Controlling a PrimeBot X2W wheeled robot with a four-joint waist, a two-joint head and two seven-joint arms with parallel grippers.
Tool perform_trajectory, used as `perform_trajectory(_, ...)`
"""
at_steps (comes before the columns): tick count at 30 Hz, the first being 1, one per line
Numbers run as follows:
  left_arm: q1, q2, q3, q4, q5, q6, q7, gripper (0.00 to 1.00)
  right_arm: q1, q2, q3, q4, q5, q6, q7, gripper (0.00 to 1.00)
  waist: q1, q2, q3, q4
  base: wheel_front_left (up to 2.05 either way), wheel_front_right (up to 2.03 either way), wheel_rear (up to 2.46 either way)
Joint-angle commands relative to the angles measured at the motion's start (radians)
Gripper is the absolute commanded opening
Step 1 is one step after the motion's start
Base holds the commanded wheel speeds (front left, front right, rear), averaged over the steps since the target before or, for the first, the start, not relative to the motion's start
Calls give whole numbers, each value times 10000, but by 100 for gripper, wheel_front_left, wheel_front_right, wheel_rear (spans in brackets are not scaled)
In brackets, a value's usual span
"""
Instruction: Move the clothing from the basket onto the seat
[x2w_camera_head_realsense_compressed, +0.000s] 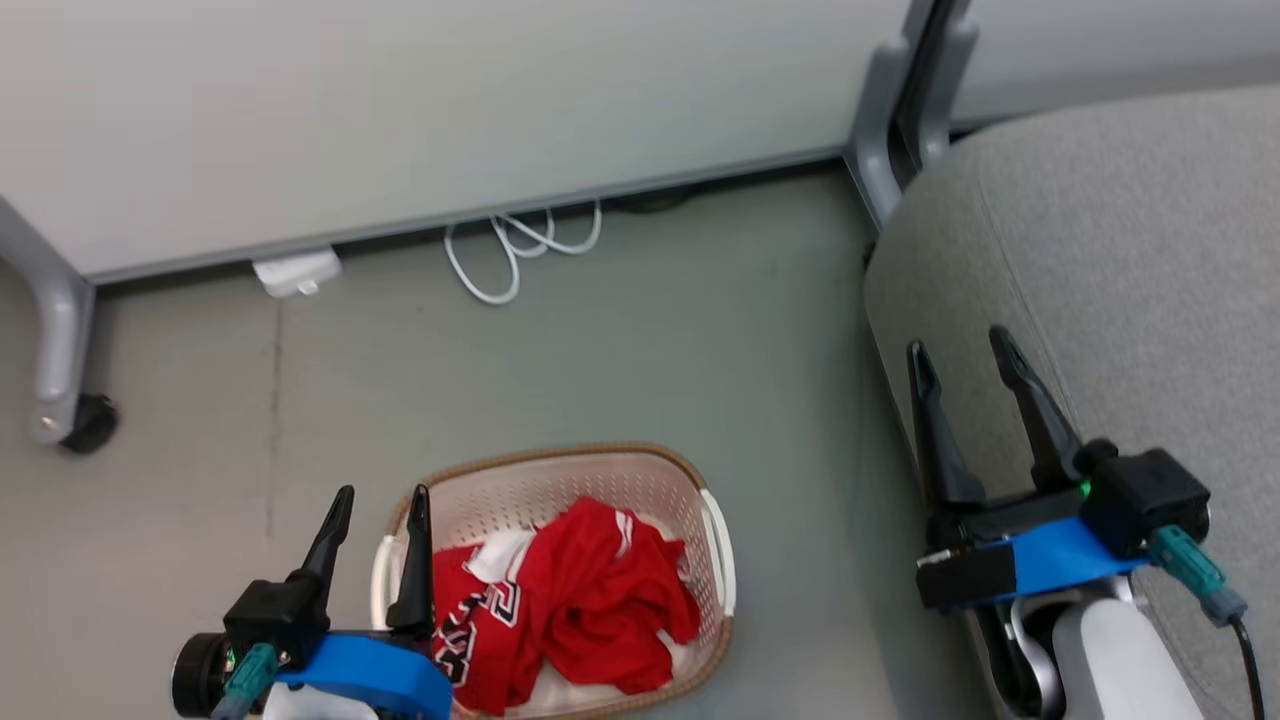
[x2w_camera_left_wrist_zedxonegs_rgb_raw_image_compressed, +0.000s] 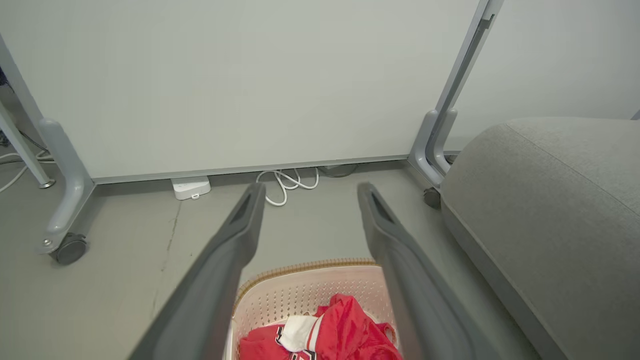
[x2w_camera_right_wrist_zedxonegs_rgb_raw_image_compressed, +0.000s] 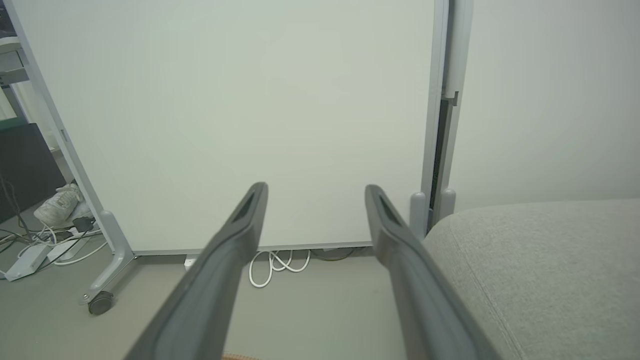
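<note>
I think the job has not started, because no clothes are on the seat yet.

The left gripper (x2w_camera_head_realsense_compressed: 382, 492) is low down. Its two dark fingers point away from the robot and are spread wide apart, with nothing held between them. Its right finger stands over the left edge of the laundry basket (x2w_camera_head_realsense_compressed: 600, 452).

The red sports clothing (x2w_camera_head_realsense_compressed: 590, 590) lies in a crumpled heap inside the basket, just to the right of those fingers. It has white stripes and black-and-white numbers. In the left wrist view the heap (x2w_camera_left_wrist_zedxonegs_rgb_raw_image_compressed: 345, 325) shows between the two fingers, down near their thick ends.

The right gripper (x2w_camera_head_realsense_compressed: 958, 342) is held up, with its pale arm coming from below. Its fingers lean a little to the left. They are spread wide too, and hold nothing. They hang over the round left edge of the grey sofa seat (x2w_camera_head_realsense_compressed: 1130, 280), which goes on to their right. The part of the seat that shows is bare.

So all of the grabbing and carrying is left to do.
</note>
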Motion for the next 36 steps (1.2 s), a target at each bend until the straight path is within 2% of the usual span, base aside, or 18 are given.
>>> perform_trajectory(1, -326, 145, -32, 269, 79, -91, -31, 100, -354, -27, 107, -77, 87, -3, -118, 100, -1, 0, 1074, -729, 0, 0, 0)
perform_trajectory(12, -2386, 923, -449, 2847, 665, -420, 412, 100, -1534, -21, 666, -49, 722, -5, -638, 100, -1, 0, 3548, -2141, 0, 0, 0)
perform_trajectory(19, -3710, 1460, -395, 4325, 874, -197, 910, 100, -2212, -15, 1147, 75, 1228, -5, -915, 100, -1, 0, 4888, -2939, 0, 0, 0)
perform_trajectory(29, -4496, 2225, -76, 5818, 728, 141, 1179, 100, -2723, -17, 1855, -20, 1949, -5, -998, 100, -1, 0, 5974, -3723, 0, 0, 0)
perform_trajectory(36, -4504, 2432, 205, 6499, 407, 335, 1398, 100, -2609, -18, 2036, -151, 2265, -5, -983, 100, -1, 0, 6156, -4017, 0, 0, 0)
